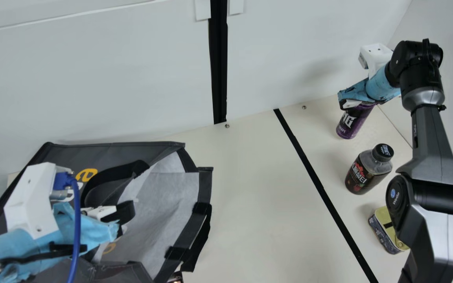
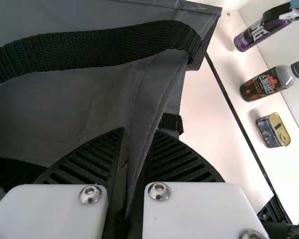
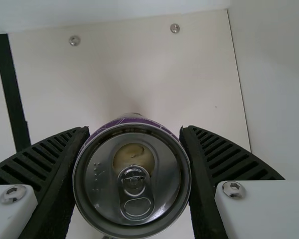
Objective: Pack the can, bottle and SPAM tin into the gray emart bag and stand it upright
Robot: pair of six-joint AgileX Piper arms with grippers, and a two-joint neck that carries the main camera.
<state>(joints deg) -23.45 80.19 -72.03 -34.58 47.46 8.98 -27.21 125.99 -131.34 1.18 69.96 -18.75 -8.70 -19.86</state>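
Cream surface (image 1: 258, 204), and on it by the main view's clock: at 8, gray bag (image 1: 167, 196) lying mouth toward 3, pale lining within; near 3, can (image 1: 348, 127), apparently base-down; then bottle (image 1: 362, 177); at 4, SPAM tin (image 1: 385, 232). Left pincer (image 1: 125, 220) closed on a bag fold (image 2: 148, 107). Right pincer (image 1: 352, 103) opened to can width, clasping it.
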